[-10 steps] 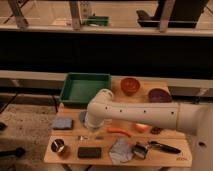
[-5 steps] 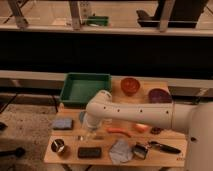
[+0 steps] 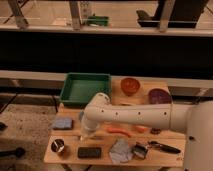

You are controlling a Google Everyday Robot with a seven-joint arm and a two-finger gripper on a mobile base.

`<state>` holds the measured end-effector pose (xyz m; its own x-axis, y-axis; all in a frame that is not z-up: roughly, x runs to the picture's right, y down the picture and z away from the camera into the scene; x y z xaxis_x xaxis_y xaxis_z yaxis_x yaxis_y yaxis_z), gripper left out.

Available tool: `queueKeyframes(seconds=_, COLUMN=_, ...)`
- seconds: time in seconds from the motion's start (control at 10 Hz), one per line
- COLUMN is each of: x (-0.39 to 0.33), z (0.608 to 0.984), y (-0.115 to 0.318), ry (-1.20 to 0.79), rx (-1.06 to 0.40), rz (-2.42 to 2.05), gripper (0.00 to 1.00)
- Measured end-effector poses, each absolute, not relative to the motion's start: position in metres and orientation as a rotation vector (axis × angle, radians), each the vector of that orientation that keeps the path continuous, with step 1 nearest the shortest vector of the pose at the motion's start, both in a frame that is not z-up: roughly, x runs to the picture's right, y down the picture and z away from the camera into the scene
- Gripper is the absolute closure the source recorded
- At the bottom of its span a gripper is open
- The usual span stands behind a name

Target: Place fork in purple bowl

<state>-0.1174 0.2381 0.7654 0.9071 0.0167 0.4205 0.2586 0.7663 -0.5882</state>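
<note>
My white arm reaches from the right across the wooden table (image 3: 70,156). Its gripper (image 3: 84,133) hangs low over the table's left middle, between a blue cloth and an orange item. A slim silvery streak right under the gripper (image 3: 81,136) looks like the fork; I cannot tell whether it is held. The dark purple bowl (image 3: 159,95) stands at the back right, far from the gripper. A red-orange bowl (image 3: 130,85) stands to its left.
A green tray (image 3: 85,88) sits at the back left. A blue cloth (image 3: 62,123) and an orange item lie in the middle row; a metal cup (image 3: 59,146), a black block (image 3: 89,152), a grey rag (image 3: 121,150) and a black-handled tool (image 3: 165,147) lie along the front.
The end of the arm has shifted slightly left and down toward the table. The objects on the table have not moved.
</note>
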Motion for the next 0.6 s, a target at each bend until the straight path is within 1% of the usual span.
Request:
queueKeyframes(seconds=0.2, x=-0.126, z=0.767, y=0.243, ry=-0.430, rx=-0.708, rz=-0.137, gripper=0.43)
queueKeyframes(seconds=0.6, x=-0.129, z=0.775, y=0.250, ry=-0.423, rx=-0.728, rz=-0.131, gripper=0.43)
